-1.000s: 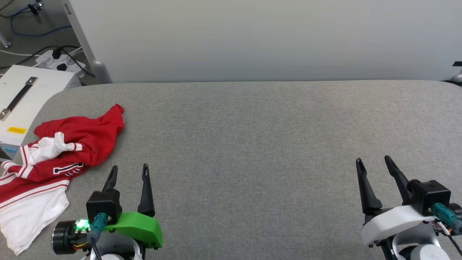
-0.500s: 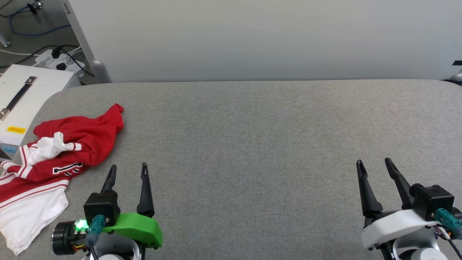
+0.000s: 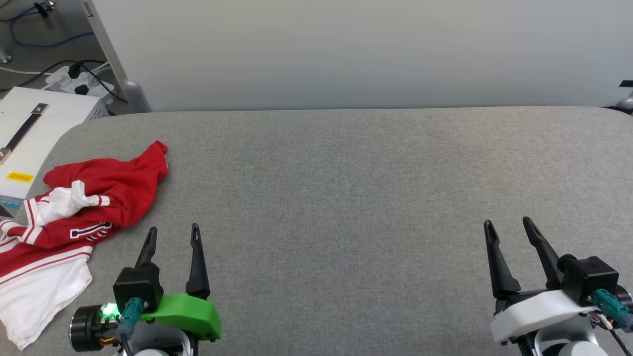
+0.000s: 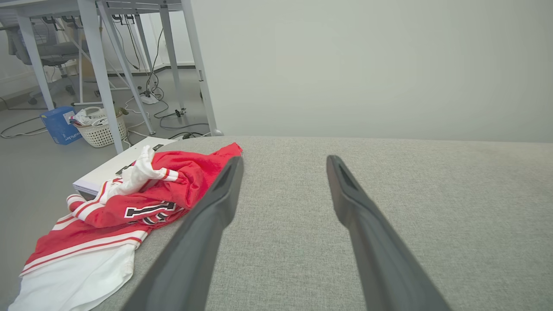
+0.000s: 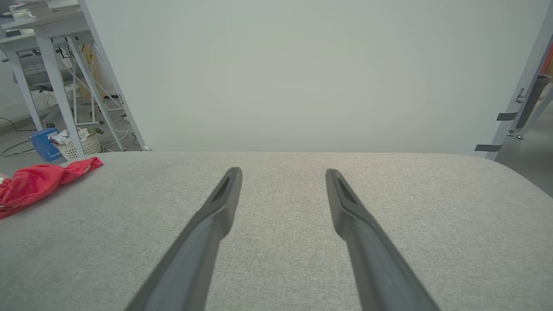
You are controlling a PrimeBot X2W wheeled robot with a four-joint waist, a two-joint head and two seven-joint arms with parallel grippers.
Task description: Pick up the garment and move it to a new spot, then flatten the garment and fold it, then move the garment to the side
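Observation:
The garment (image 3: 94,198) is a crumpled red shirt with white sleeves, striped trim and black white-outlined letters, heaped at the left end of the grey cushioned surface (image 3: 346,198). Part of it hangs over the left edge. My left gripper (image 3: 173,230) hovers open just right of the garment, apart from it, nothing between its fingers. In the left wrist view the garment (image 4: 129,203) lies left of the left gripper (image 4: 283,162). My right gripper (image 3: 507,222) stands open at the lower right, far from the garment. The right wrist view shows the right gripper (image 5: 283,172) and a red edge of the garment (image 5: 39,181) at far left.
A white box with a dark handle (image 3: 29,133) sits off the surface's left end, with cables and a power strip (image 3: 79,81) on the floor behind. A pale wall panel (image 3: 346,49) rises behind the surface. Table legs, a basket (image 4: 97,129) and a blue box stand further left.
The head camera has tilted slightly, so the whole picture has shifted a little. Both grippers stay open in nearly the same places. The garment has not moved.

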